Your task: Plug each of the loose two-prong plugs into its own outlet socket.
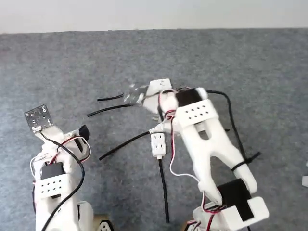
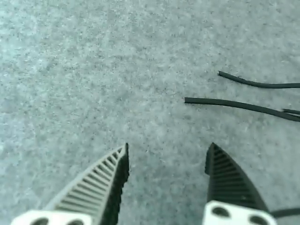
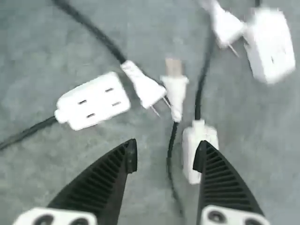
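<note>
Grey carpet-like tabletop (image 1: 250, 62), pale wall (image 1: 144, 14) behind. The right hand (image 3: 166, 145) is released and empty. Just ahead of it lie three loose plugs (image 3: 145, 89) (image 3: 176, 89) (image 3: 225, 26), prongs exposed, between two outlet sockets (image 3: 93, 101) (image 3: 269, 44). The left hand (image 2: 168, 147) is released over bare surface, two black cord ends (image 2: 243, 105) (image 2: 258, 83) beyond it.

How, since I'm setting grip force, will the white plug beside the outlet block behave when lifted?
This plug, beside the outlet block, looks small and rigid: probably light, firm to pinch. Its trailing black cord would likely drag and twist it.
</note>
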